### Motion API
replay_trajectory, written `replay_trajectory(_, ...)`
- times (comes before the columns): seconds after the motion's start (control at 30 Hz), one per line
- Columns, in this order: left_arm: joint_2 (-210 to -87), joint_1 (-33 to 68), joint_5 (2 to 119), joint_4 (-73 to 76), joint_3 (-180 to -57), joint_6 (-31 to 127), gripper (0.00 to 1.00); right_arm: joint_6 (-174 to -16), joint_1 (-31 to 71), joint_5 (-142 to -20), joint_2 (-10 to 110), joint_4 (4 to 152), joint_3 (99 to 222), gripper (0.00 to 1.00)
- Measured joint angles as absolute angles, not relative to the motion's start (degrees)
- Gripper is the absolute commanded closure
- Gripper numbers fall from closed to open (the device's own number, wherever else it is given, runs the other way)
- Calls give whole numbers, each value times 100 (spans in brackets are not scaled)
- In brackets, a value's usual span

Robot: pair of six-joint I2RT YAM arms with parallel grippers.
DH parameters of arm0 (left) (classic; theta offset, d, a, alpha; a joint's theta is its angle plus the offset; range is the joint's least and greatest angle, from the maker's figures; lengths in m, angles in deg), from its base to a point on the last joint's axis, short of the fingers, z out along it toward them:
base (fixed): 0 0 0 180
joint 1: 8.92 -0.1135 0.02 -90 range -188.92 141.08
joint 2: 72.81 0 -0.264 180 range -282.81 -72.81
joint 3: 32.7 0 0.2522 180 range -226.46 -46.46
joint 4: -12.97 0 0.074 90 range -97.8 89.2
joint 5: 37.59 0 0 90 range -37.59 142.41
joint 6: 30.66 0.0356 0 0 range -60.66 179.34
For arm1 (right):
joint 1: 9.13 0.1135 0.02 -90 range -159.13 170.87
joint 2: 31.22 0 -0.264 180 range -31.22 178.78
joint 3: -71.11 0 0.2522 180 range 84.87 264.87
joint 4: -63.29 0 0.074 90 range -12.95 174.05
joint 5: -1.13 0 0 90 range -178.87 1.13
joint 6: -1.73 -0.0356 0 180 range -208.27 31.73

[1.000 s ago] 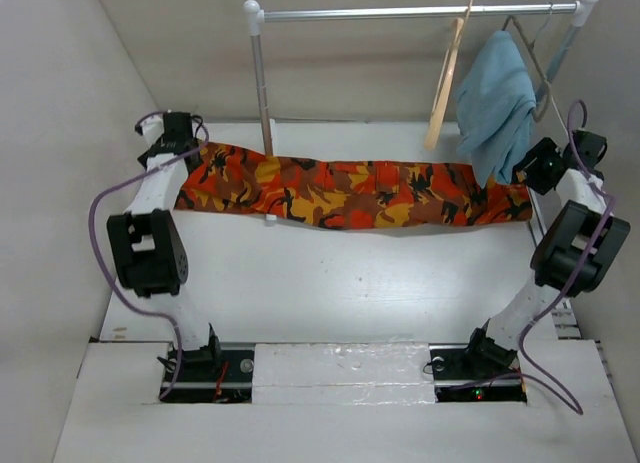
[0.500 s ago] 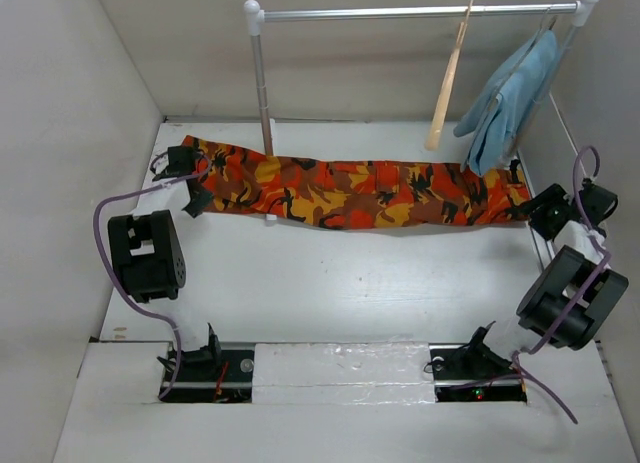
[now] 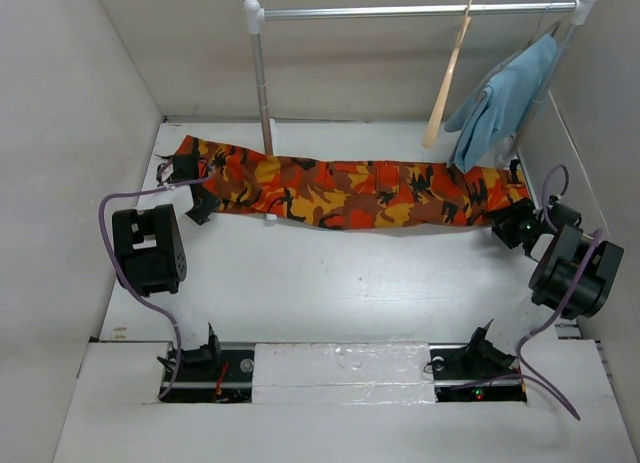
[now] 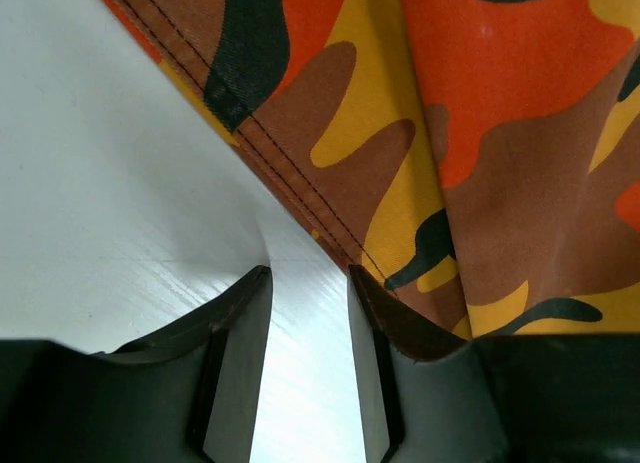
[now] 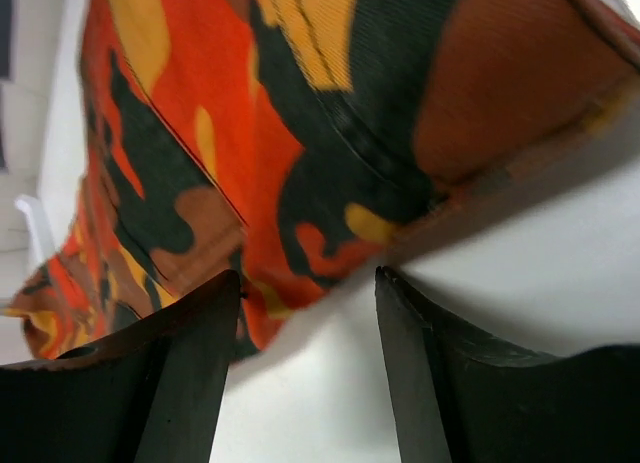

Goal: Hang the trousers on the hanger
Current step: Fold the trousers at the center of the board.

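Pinching tip: I'd slip 1 finger under the trousers' (image 3: 350, 191) edge at each end, then close.
Left gripper (image 4: 308, 273): open, empty, at left end.
Right gripper (image 5: 305, 278): open, empty, at right end.
Trousers: flat on table (image 3: 330, 283); hanger (image 3: 447, 78) on rail (image 3: 400, 13) at far side.

A white, faintly scuffed table (image 3: 330, 283) sits boxed in by plain off-white walls (image 3: 60, 133) under even, soft light, and along its far side stands a silver garment rail (image 3: 400, 12) with white corner joints (image 3: 254, 11) on slim posts (image 3: 262, 93), a light-blue cloth (image 3: 500, 98) hanging near its right end.
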State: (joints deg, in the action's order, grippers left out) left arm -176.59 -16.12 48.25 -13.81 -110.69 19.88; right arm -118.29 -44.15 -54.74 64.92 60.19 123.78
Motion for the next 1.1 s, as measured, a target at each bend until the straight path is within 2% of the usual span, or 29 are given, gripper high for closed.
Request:
replay_trajectory(0.03,-17659,-1612,4814,-1359,-11067,1977,66,-11954,-4347,-5474,6586,5798,12372,41)
replay_trajectory(0.13,-17673,-1610,4766,-1300,-11067,1931,68,-12337,-4157,-5531,6899,5179,12346,63)
replay_trajectory(0.17,-17686,-1610,4740,-1274,-11067,1916,72,-12466,-4094,-5577,6991,5018,12326,68)
replay_trajectory(0.2,-17701,-1610,4711,-1252,-11069,1889,85,-12590,-4039,-5616,7063,4908,12317,76)
replay_trajectory(0.23,-17721,-1610,4683,-1235,-11075,1854,91,-12656,-3998,-5666,7111,4836,12317,87)
replay_trajectory(0.27,-17764,-1612,4630,-1239,-11102,1850,98,-12719,-3947,-5721,7150,4799,12317,90)
replay_trajectory(0.37,-17939,-1612,4554,-1274,-11320,1828,100,-12811,-3886,-5793,7181,4801,12324,100)
replay_trajectory(0.73,-18256,-1606,3326,-1790,-11836,2228,100,-11534,-4354,-5990,6151,6788,12641,100)
replay_trajectory(1.07,-17456,-1953,3065,-2015,-10994,2375,100,-10479,-5211,-5985,5207,8110,12422,100)
replay_trajectory(1.1,-17373,-1951,3175,-2026,-10955,2394,94,-10402,-5241,-5983,5124,8178,12394,100)
